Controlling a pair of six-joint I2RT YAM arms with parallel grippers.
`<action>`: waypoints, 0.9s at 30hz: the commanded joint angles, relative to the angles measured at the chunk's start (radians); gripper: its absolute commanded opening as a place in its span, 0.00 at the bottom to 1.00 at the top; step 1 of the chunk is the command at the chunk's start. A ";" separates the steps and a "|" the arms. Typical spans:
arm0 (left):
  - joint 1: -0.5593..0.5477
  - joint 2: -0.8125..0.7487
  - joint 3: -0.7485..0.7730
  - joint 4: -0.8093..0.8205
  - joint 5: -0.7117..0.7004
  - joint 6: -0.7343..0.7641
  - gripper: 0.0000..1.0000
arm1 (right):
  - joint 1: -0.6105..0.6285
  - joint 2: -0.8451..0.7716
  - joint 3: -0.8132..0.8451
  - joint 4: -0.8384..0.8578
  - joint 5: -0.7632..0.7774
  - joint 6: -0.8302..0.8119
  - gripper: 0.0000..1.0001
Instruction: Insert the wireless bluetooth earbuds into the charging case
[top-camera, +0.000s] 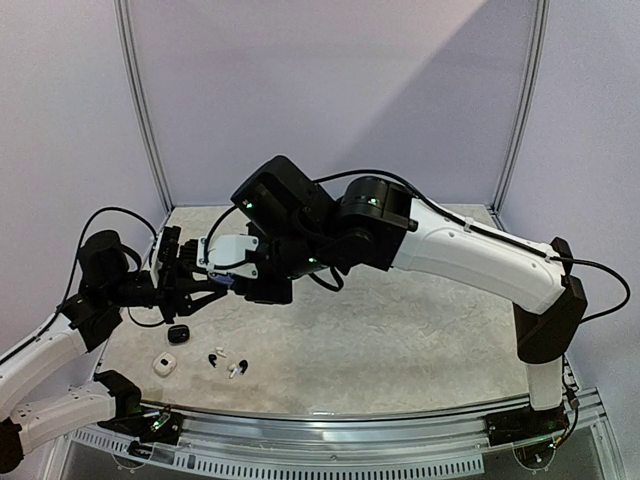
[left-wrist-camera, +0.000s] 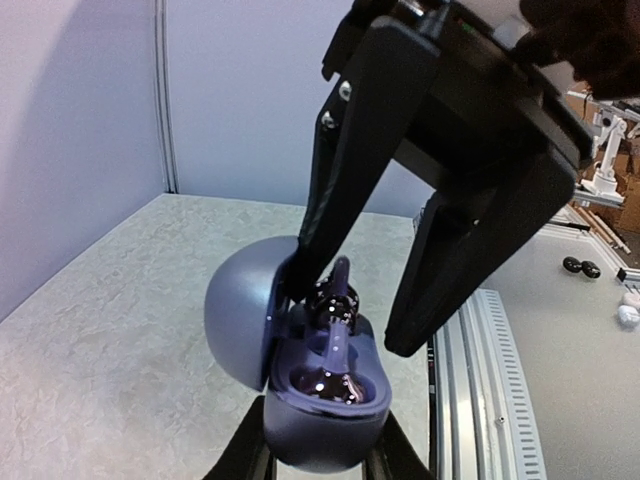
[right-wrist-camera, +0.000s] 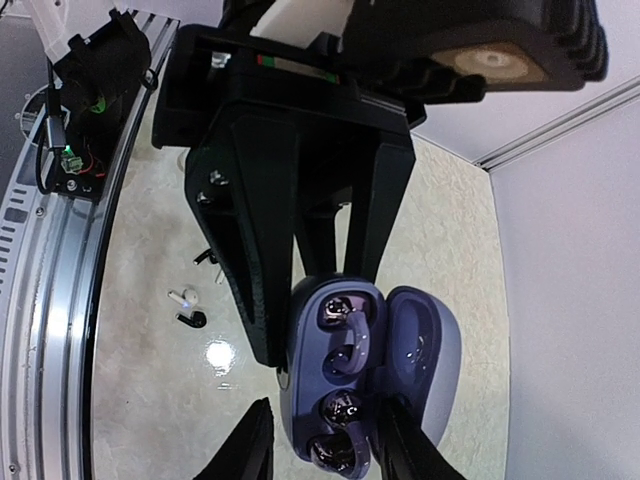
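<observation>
The lavender-blue charging case (left-wrist-camera: 325, 420) is lifted off the table, its lid (left-wrist-camera: 235, 325) swung open. My left gripper (left-wrist-camera: 320, 462) is shut on the case body from the left. Two greyish-lavender earbuds sit in its wells: one (right-wrist-camera: 345, 325) at the far end, one (right-wrist-camera: 338, 430) at the near end. My right gripper (right-wrist-camera: 318, 312) hangs over the far earbud, open, its fingertips (left-wrist-camera: 402, 335) on either side of the case top with nothing pinched. In the top view both grippers meet at the case (top-camera: 228, 283), left of centre.
On the table below lie a black case (top-camera: 178, 333), a white case (top-camera: 165, 366), and loose black (top-camera: 214, 358) and white (top-camera: 237, 369) earbuds. The metal rail (top-camera: 330, 425) runs along the near edge. Purple walls close in the back and sides.
</observation>
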 joint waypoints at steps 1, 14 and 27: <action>-0.013 0.003 -0.028 0.026 -0.001 -0.052 0.00 | -0.014 -0.032 0.003 0.050 0.008 0.024 0.37; -0.013 0.000 -0.029 0.017 -0.006 -0.034 0.00 | -0.018 -0.062 -0.029 0.026 0.019 0.049 0.21; -0.013 0.002 -0.027 0.016 -0.010 -0.024 0.00 | -0.020 -0.092 -0.074 0.022 -0.008 0.073 0.16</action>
